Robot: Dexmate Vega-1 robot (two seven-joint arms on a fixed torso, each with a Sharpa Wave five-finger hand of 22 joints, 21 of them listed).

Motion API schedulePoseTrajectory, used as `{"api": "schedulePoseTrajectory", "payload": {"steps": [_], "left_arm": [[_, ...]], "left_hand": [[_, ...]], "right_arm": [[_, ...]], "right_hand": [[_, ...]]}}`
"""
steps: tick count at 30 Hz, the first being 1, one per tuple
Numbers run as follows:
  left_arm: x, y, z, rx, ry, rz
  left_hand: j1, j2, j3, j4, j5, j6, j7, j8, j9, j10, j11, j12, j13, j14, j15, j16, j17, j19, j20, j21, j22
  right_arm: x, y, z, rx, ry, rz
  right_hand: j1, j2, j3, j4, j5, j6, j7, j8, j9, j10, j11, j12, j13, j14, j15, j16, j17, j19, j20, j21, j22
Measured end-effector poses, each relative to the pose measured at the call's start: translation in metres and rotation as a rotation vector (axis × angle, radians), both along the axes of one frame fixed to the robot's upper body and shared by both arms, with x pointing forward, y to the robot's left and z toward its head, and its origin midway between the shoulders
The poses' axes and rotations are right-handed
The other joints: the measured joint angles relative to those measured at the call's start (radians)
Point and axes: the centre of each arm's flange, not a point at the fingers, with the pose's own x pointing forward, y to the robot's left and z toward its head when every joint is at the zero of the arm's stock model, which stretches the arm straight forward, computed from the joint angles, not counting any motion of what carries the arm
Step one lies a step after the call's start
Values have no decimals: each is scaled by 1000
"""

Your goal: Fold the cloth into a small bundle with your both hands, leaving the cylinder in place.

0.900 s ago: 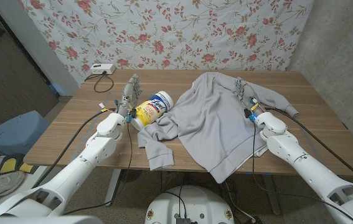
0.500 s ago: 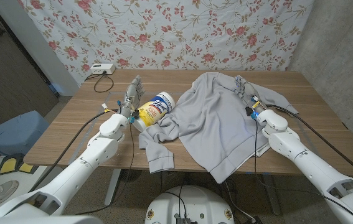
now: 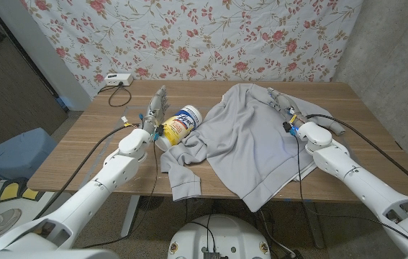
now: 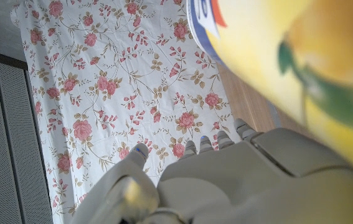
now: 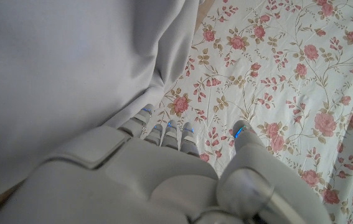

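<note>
A grey long-sleeved cloth (image 3: 243,140) lies spread over the middle and right of the table, its hem hanging past the front edge. One sleeve is crumpled beside a cylinder (image 3: 178,125) with a yellow label and white lid, which lies on its side. My left hand (image 3: 155,110) stands just left of the cylinder with its fingers stretched out, holding nothing. In the left wrist view the cylinder (image 4: 288,62) looms close to that hand (image 4: 244,180). My right hand (image 3: 283,105) hovers over the cloth's right shoulder, fingers straight. The right wrist view has the cloth (image 5: 58,68) beside that hand (image 5: 145,180).
A white box (image 3: 115,79) with a cable sits at the table's back left corner. A blue bin (image 3: 13,151) stands on the floor to the left. A floral sheet (image 3: 189,36) hangs behind the table (image 3: 81,137). The cloth's other sleeve (image 3: 329,122) reaches toward the right edge.
My left hand has edged to the right, closer to the cylinder. My right arm has drawn slightly farther over the cloth's shoulder. Cloth and cylinder have not moved.
</note>
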Motion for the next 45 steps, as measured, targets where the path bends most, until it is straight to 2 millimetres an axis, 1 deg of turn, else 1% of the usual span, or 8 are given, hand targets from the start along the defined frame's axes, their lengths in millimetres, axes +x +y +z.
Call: {"api": "schedulePoseTrajectory", "payload": {"steps": [3,6,10,18,22,25,28,45], "left_arm": [[-1,-1,3,6,-2,4],[-2,-1,5,19,-1,12],[-4,0,11,50,-1,40],[-8,0,23,106,2,73],[-7,1,21,116,17,88],[-11,0,31,137,1,90],[-12,-1,34,144,-3,92],[-13,0,41,158,-10,99]], "left_hand": [[0,0,4,-4,0,4,-4,0,0,4,4,5,0,-1,8,2,0,0,14,0,0],[17,17,4,-32,-1,2,-13,5,0,4,4,13,0,-1,18,10,0,1,20,0,-3],[43,-3,6,-62,-9,1,-14,7,0,4,4,21,0,-1,18,10,0,2,26,4,-3],[78,-23,10,-99,-23,2,-24,7,4,3,5,21,4,1,27,10,0,-1,30,4,-3],[92,-26,12,-115,-32,2,-24,7,5,4,29,21,4,1,31,10,0,0,39,4,-3],[107,-28,14,-133,-38,2,-24,7,5,4,40,21,4,-1,37,10,0,4,43,0,-3],[111,-32,14,-141,-38,2,-24,7,5,4,54,21,4,1,41,10,0,4,46,0,-3],[125,-25,10,-162,-58,2,-23,3,5,0,57,16,8,1,52,5,3,2,62,-12,0]], "right_arm": [[0,3,2,-44,-4,-18],[0,5,5,-75,-9,-30],[0,7,9,-119,-20,-50],[-1,9,18,-191,-42,-98],[-5,15,25,-208,-60,-86],[-4,17,27,-273,-67,-140],[-4,20,28,-323,-72,-175],[-13,54,44,-562,-135,-303]], "right_hand": [[7,1,4,-4,0,0,0,3,0,0,0,0,0,0,0,0,0,0,0,0,0],[11,-4,4,-12,0,0,0,4,0,0,0,0,0,0,0,0,0,0,0,0,0],[16,-8,8,-16,0,0,0,4,0,4,3,0,0,0,0,0,0,0,0,0,0],[32,-11,6,-31,0,0,0,4,0,4,3,0,0,6,5,0,0,1,10,0,0],[39,-12,8,-33,0,0,0,4,0,4,3,0,0,3,8,0,0,1,13,0,0],[42,-16,7,-39,0,2,-2,4,0,4,3,0,0,0,11,0,0,1,13,0,0],[48,-22,9,-42,0,5,-5,4,0,4,3,0,0,0,11,0,0,-1,15,0,0],[75,-42,2,-66,-9,12,-28,8,0,9,-2,0,0,20,16,8,3,7,54,0,0]]}}
